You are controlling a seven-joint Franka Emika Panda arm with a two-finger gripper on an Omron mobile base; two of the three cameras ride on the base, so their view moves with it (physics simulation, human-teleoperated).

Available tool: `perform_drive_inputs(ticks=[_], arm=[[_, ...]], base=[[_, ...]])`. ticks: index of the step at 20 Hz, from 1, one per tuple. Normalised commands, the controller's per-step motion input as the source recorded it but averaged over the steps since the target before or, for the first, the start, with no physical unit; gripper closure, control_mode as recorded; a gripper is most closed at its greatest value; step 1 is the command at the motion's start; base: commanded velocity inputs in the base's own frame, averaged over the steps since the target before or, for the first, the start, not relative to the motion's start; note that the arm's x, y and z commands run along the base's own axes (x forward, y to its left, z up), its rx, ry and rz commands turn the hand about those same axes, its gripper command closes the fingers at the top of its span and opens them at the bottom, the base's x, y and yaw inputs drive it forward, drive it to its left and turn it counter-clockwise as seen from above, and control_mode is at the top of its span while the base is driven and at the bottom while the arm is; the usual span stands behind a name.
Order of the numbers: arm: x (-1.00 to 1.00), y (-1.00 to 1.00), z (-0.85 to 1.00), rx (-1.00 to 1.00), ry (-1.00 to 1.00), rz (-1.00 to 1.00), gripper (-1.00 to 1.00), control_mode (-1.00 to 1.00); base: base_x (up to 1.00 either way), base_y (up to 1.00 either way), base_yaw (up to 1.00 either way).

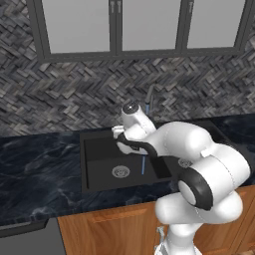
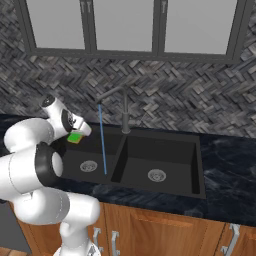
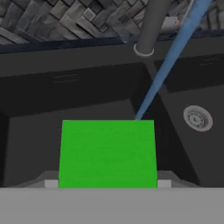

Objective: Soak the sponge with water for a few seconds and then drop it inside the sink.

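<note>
Your gripper (image 2: pixel 76 134) is pinched on the sponge (image 3: pixel 108 153), holding it above the left basin of the sink (image 2: pixel 165 190), near that basin's middle. Water (image 2: pixel 102 140) is running, but it falls beside the sponge, not onto it. You have it picked up; soaking and dropping are left.

We saw a grey herringbone-tiled wall (image 1: pixel 64 104), dark-framed windows (image 1: pixel 114 25) at twelve o'clock, a dark marble countertop (image 1: pixel 35 169), and wooden cabinets (image 2: pixel 165 235) at six o'clock.
</note>
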Motion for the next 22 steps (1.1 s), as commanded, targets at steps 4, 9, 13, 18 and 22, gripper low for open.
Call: perform_drive_inputs(ticks=[4, 9, 13, 18, 22], arm=[[0.00, 0.23, 0.00, 0.04, 0.05, 0.23, 1.00, -1.00], [-0.04, 0.34, 0.00, 0.00, 0.03, 0.19, 1.00, -1.00], [-0.03, 0.36, 0.00, 0.00, 0.15, 0.18, 1.00, -1.00], [0.02, 0.28, 0.00, 0.00, 0.21, 0.14, 1.00, -1.00], [0.02, 0.11, -0.02, 0.00, 0.07, 0.04, 1.00, -1.00]], base=[[0.00, 0.00, 0.00], [0.00, 0.00, 0.00], [0.00, 0.00, 0.00], [0.00, 0.00, 0.00], [0.00, 0.00, 0.00]])
